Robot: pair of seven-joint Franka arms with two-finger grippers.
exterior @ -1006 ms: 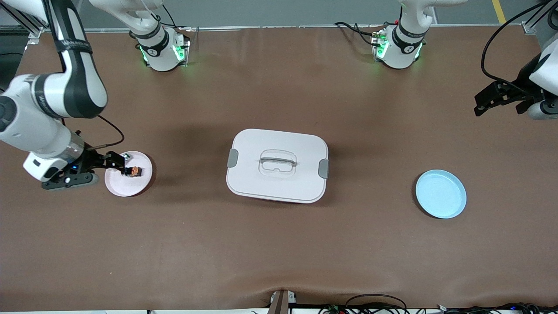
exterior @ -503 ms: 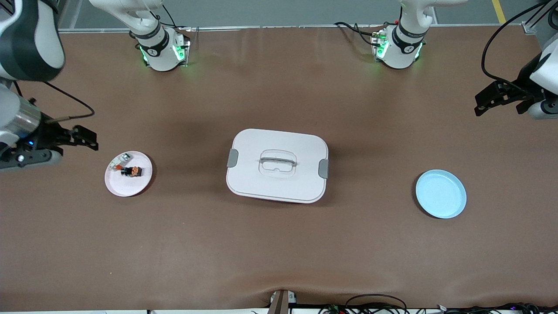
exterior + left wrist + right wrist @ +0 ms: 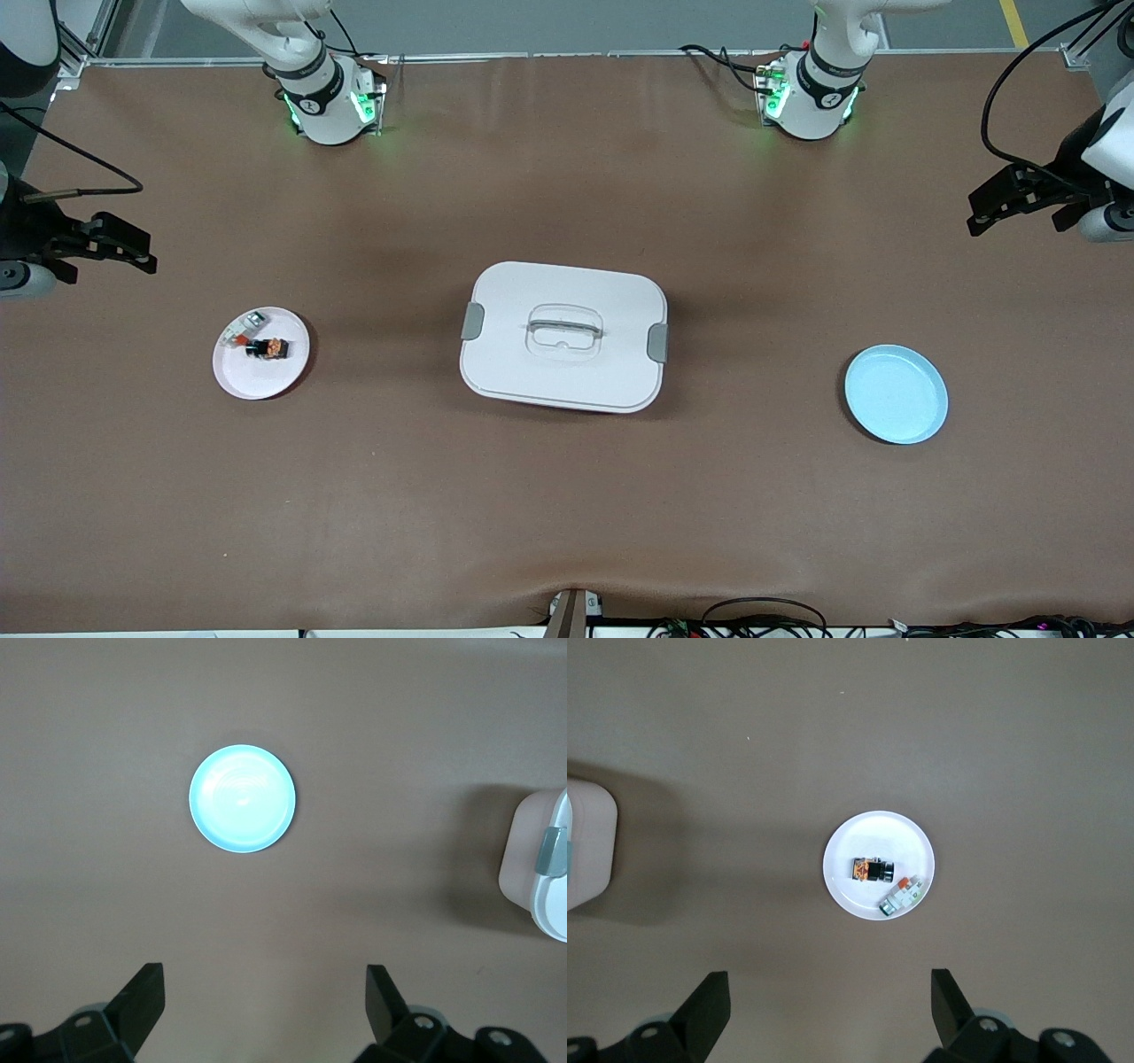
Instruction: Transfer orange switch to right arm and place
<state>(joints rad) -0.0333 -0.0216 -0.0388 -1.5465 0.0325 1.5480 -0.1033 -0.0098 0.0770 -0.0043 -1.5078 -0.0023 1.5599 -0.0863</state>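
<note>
On a small white plate (image 3: 260,374) toward the right arm's end of the table (image 3: 567,496): orange switch (image 3: 268,348), lying flat, long axis running roughly along the table's length, orange-marked end toward the table's middle, black end toward the right arm's end. Just beside it on the same plate, slightly farther from the front camera, a white-grey component (image 3: 241,330) with a red-orange end, set at a slant; whether touching the switch, unclear. In the right wrist view, same pair on the plate (image 3: 859,895), switch (image 3: 873,871) near the plate's centre, white-grey component (image 3: 901,896) close to the rim. Right end effector (image 3: 124,250) up over bare table at that end, well apart from the plate, released, fingers (image 3: 709,1005) spread wide, nothing between. Left end effector (image 3: 997,206) waiting over the left arm's end, likewise released and empty, fingers (image 3: 146,997) wide. At the table's middle, a white lidded box (image 3: 563,335) with grey side clips and a recessed handle. Toward the left arm's end, a light blue plate (image 3: 896,394).
</note>
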